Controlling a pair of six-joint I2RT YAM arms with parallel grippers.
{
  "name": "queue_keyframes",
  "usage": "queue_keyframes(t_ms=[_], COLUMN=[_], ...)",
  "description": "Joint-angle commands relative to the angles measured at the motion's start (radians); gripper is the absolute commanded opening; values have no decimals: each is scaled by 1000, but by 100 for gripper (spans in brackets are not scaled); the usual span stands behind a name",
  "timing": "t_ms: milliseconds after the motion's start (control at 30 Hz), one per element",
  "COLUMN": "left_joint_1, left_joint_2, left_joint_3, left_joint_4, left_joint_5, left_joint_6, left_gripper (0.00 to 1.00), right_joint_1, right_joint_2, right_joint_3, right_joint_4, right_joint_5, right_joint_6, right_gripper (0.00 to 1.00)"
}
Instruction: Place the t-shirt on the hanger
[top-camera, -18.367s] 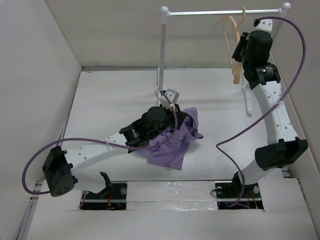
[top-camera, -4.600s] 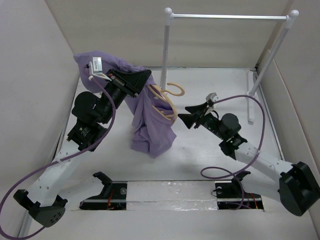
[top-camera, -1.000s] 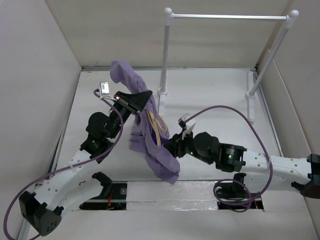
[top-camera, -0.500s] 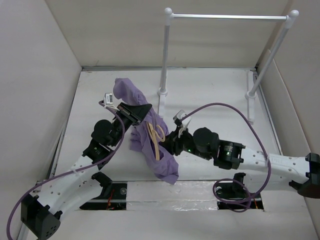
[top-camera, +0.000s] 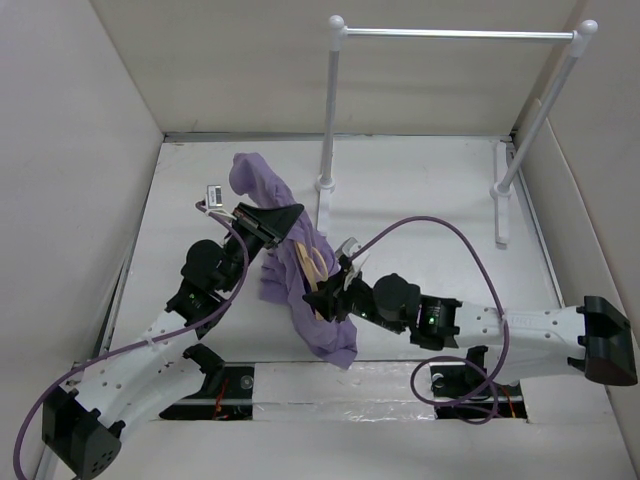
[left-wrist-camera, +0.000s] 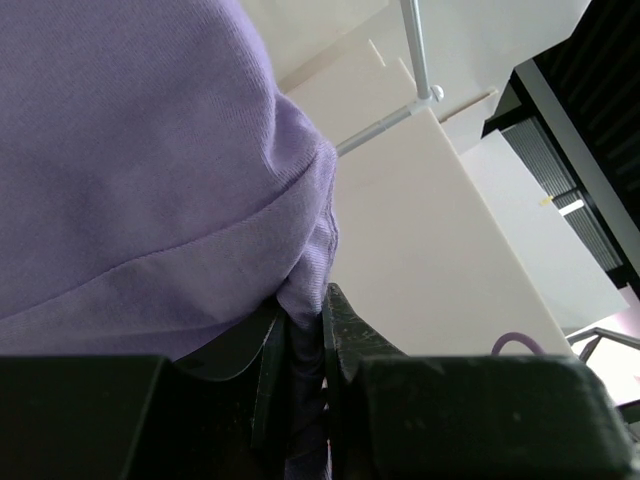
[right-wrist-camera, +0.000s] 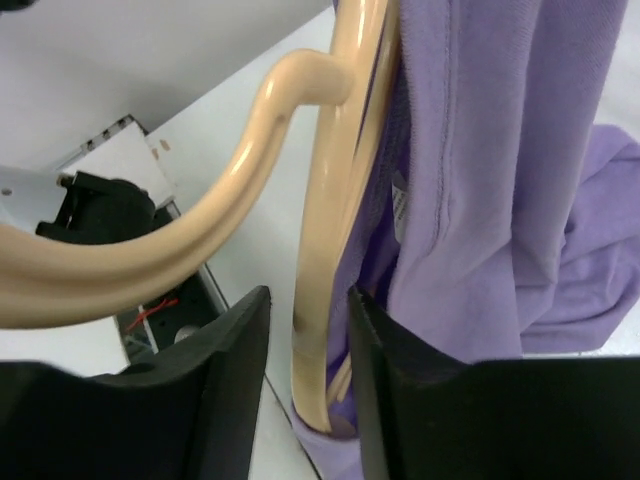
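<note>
The purple t-shirt (top-camera: 288, 272) hangs from my left gripper (top-camera: 291, 216), which is shut on a fold of its fabric (left-wrist-camera: 200, 180) above the table. The pale beige hanger (top-camera: 316, 268) sits partly inside the t-shirt, with its hook and one arm showing. In the right wrist view the hanger (right-wrist-camera: 322, 230) stands between the fingers of my right gripper (right-wrist-camera: 308, 350). The jaws are open around that arm: table shows between the left finger (right-wrist-camera: 228, 370) and the wood, and t-shirt cloth (right-wrist-camera: 480, 180) lies against the right finger. My right gripper (top-camera: 330, 292) is at the t-shirt's right side.
The white-and-metal clothes rack (top-camera: 330, 110) stands at the back, its bar (top-camera: 455, 33) bare. It also shows in the left wrist view (left-wrist-camera: 415, 50). Box walls enclose the table on the left, back and right. The right arm's purple cable (top-camera: 470, 250) loops over the table.
My right gripper has moved left and nearer, so its open fingers now stand around the hanger's arm. My left gripper has lowered the t-shirt slightly and then held still.
</note>
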Motion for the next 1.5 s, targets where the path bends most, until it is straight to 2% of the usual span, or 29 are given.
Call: queue_keyframes(t_ms=[0,100,200,233,433,767,867,933,1133,1167,1233,1267,1300,1400,1433,1467], left_joint_1=[5,5,5,5,5,5,5,5,5,5,5,5,5,5,5,5], left_joint_2=[-24,-21,-38,-43,-70,-40,-27,-23,-59,-53,-44,-30,-21,32,51,83], left_joint_3=[11,15,7,13,79,182,181,190,176,184,184,181,178,161,155,149], left_joint_4=[123,106,99,85,-44,-135,-128,-150,-216,-231,-259,-263,-265,-257,-236,-224], left_joint_5=[4,6,4,4,-81,-157,-149,-163,-287,-298,-290,-273,-253,-125,-44,-13], left_joint_6=[-37,-41,-38,-34,48,172,173,183,236,248,281,294,322,373,396,405], left_gripper=[0,0,0,0,0,42,49,49,38,32,27,20,18,21,24,31], right_joint_1=[31,56,65,74,74,42,42,31,-47,-62,-90,-111,-121,-174,-191,-209], right_joint_2=[13,39,37,34,-45,-131,-130,-136,-191,-196,-208,-208,-210,-217,-216,-214], right_joint_3=[0,2,5,8,37,91,100,106,117,123,137,159,169,209,221,233], right_joint_4=[157,167,151,128,-42,-229,-263,-275,-338,-343,-378,-399,-431,-485,-496,-507], right_joint_5=[117,242,318,357,403,228,211,208,152,132,90,86,84,49,35,3], right_joint_6=[-12,-6,6,17,-5,-8,-5,3,-5,-9,-18,-19,-25,-43,-48,-58], right_gripper=[39,30,3,0,0,0,0,0,0,0,0,0,0,0,0,0])
